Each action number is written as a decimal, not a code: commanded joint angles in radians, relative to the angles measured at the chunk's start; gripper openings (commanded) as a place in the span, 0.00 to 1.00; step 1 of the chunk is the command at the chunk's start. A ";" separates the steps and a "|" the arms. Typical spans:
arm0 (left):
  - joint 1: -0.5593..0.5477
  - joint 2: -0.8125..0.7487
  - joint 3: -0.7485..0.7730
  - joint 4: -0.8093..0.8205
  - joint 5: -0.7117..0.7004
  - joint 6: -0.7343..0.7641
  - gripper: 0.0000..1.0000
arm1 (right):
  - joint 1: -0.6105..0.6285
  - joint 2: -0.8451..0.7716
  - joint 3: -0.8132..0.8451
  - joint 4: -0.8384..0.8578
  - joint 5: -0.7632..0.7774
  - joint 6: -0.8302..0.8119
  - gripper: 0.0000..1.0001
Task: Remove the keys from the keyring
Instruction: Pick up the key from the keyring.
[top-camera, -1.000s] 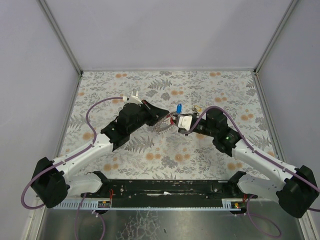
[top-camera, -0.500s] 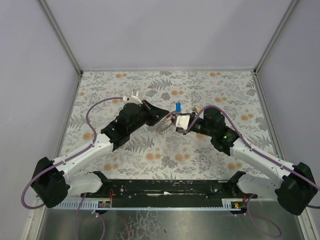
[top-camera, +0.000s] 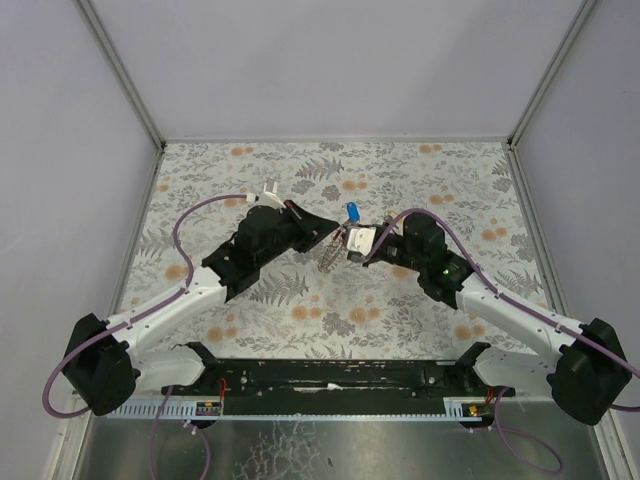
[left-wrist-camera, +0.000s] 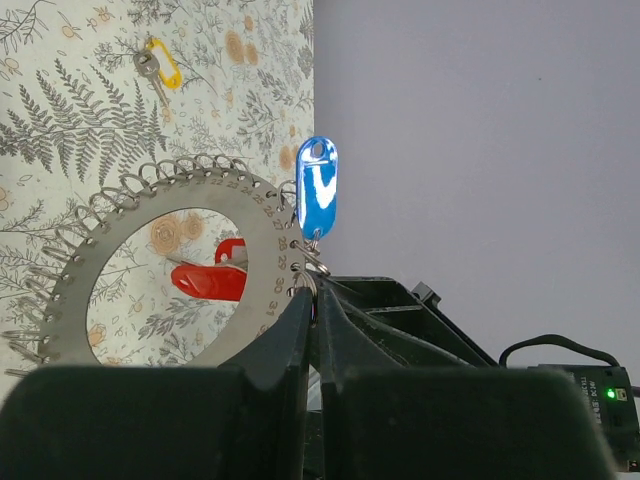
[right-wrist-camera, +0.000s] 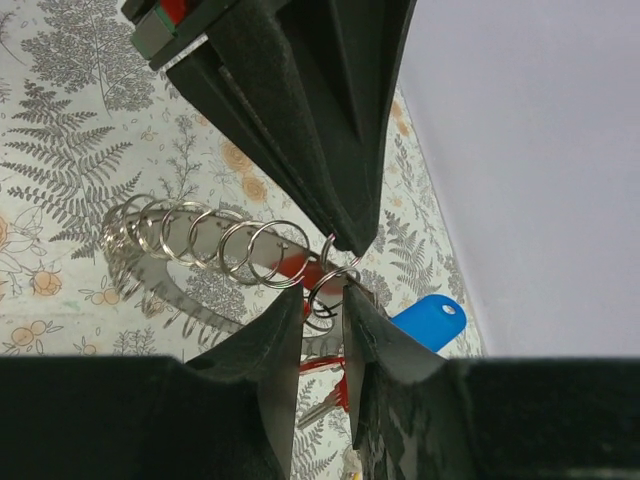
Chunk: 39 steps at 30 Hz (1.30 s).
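Left wrist view gives the only writing: small numbers run round the flat grey face of the keyring (left-wrist-camera: 262, 228), and 28, 29, 30 and 31 can be read at its 4 o'clock edge. The rest are too small to make out. Wire loops stud its outer edge.

The left gripper (left-wrist-camera: 312, 315) is closed tight on that 4 o'clock edge and holds the ring up off the floral cloth (left-wrist-camera: 60, 130). The blue key tag (left-wrist-camera: 317, 190) stands upright at the ring's 3 o'clock, with a white patch on it but no legible words. The red key tag (left-wrist-camera: 210, 281) shows through the ring's central hole. The yellow key (left-wrist-camera: 160, 62) lies apart on the cloth, at 11 o'clock from the ring.

From the right wrist, the right gripper (right-wrist-camera: 318, 312) has its fingers drawn close together, with one wire loop (right-wrist-camera: 327, 298) between the tips, not yet nipped. The black left fingers come down from 12 o'clock and cover part of the ring there.

From above, the two grippers meet at the ring, mid-cloth. A white clip sits at 10 o'clock from it, on the left wrist.
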 joint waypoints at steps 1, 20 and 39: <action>0.008 0.002 -0.001 0.097 0.027 -0.013 0.00 | 0.009 0.003 0.057 0.082 0.028 -0.024 0.28; 0.007 0.000 -0.014 0.080 0.006 0.024 0.00 | 0.009 -0.011 0.085 -0.005 -0.011 0.007 0.00; 0.011 -0.117 -0.174 0.175 0.046 0.224 0.40 | 0.000 0.006 0.188 -0.285 -0.101 0.172 0.00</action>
